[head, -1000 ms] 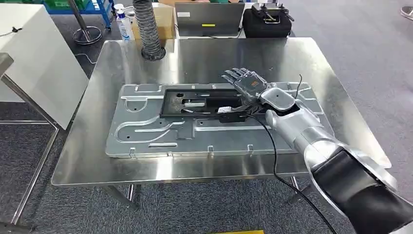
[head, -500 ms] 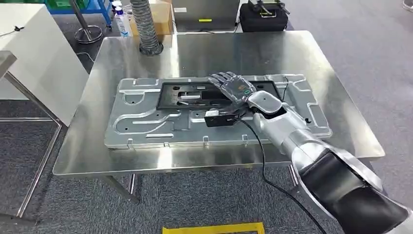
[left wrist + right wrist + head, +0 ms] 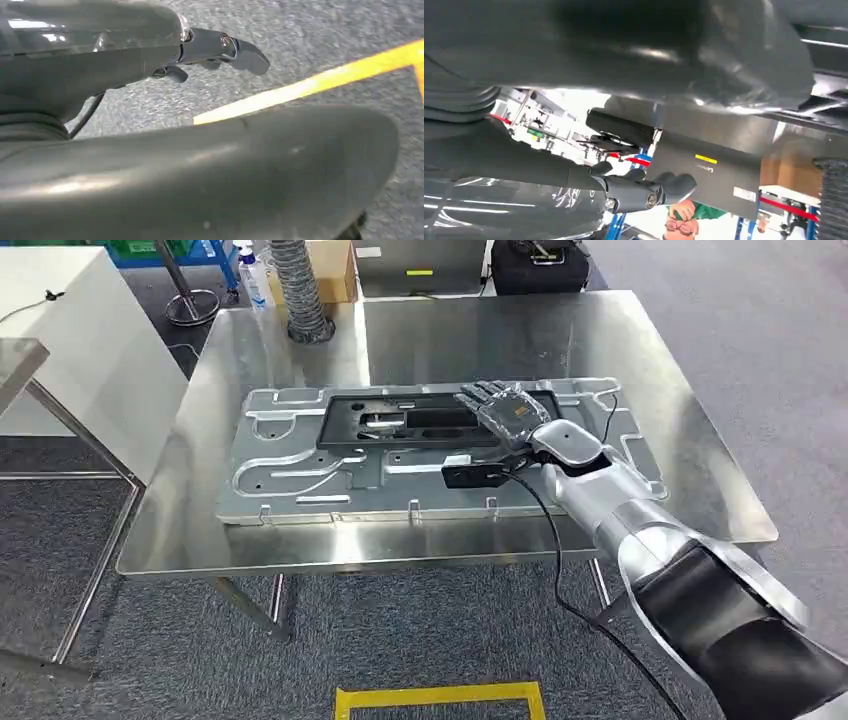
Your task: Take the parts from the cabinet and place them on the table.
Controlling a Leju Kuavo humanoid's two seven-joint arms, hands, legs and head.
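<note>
Nearest in the head view, a yellow floor marking (image 3: 440, 700) lies on the grey carpet just short of the steel worktop (image 3: 700, 470). The right arm reaches in from the near right, and the right hand (image 3: 510, 415) is held flat, palm down, in the air above the right end of the black part (image 3: 400, 426), its fingers (image 3: 478, 393) stretched out side by side rather than curled around anything. That black part sits in the far middle of a large stamped metal panel (image 3: 300, 475), which lies flat across the centre of the worktop. A small black wrist module (image 3: 478, 475) with a cable trailing toward the near edge hangs just beside the wrist, over the panel. In the left wrist view the left hand (image 3: 220, 50) hangs above the carpet, with the fingers (image 3: 247, 55) loosely extended and nothing in them. At the far edge of the worktop stands a ribbed grey hose (image 3: 298, 290), with a cardboard box (image 3: 335, 270) and a spray bottle (image 3: 252, 275) behind it on the left, a laptop (image 3: 425, 265) in the middle and a black case (image 3: 540, 265) to the right.
</note>
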